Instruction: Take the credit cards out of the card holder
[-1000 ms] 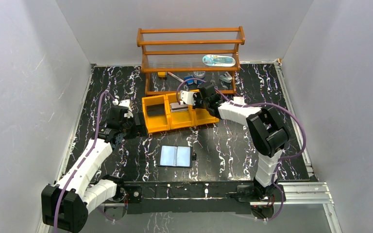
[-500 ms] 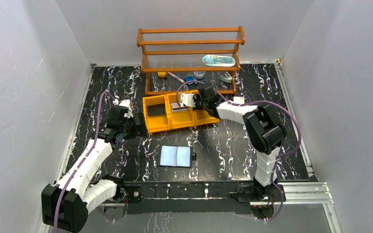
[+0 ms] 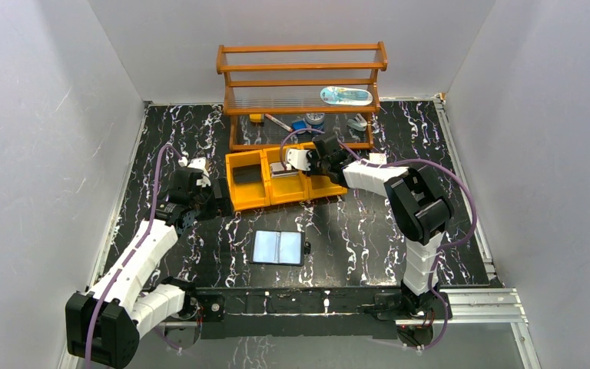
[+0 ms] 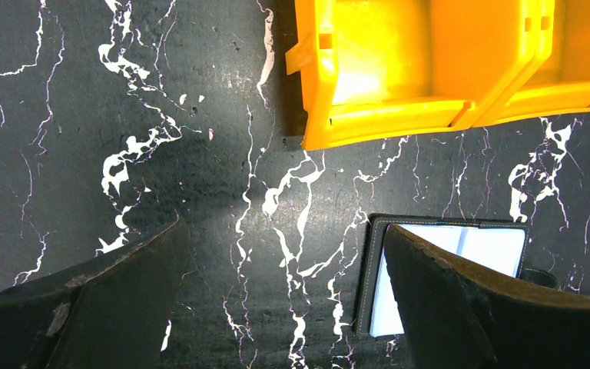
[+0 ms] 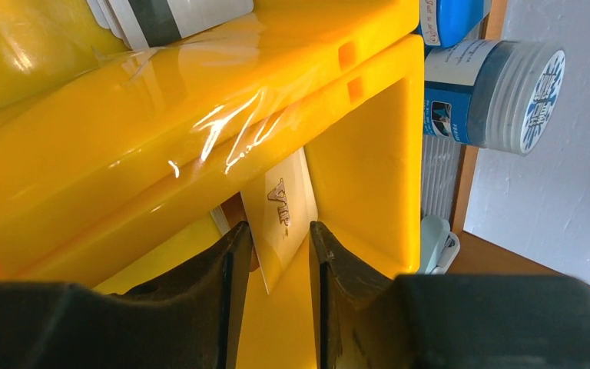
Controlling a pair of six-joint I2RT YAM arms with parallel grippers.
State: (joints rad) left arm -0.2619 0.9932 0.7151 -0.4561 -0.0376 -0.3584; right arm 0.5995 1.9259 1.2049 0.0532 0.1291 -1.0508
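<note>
The card holder (image 3: 278, 247) lies open on the table near the front, pale blue-grey inside facing up; its left edge (image 4: 445, 246) shows beside my left gripper's right finger. My left gripper (image 4: 280, 307) hangs open over bare table left of the yellow bin (image 3: 247, 201), holding nothing. My right gripper (image 5: 280, 238) reaches into the bin's right compartment (image 5: 353, 154). A pale credit card (image 5: 284, 215) with gold lettering leans loose between its parted fingers. More credit cards (image 3: 282, 171) lie in the middle compartment; their edge (image 5: 169, 15) shows in the right wrist view.
A wooden shelf rack (image 3: 299, 77) stands behind the bin, with a blue-labelled jar (image 5: 499, 92) and a pale green clip-like object (image 5: 438, 242) under it. A small black item (image 3: 307, 247) sits by the holder's right edge. White walls enclose the table.
My right gripper's fingers have parted from the card inside the bin's right compartment. The right arm shifted slightly towards the bin. The left arm and the card holder have not moved.
</note>
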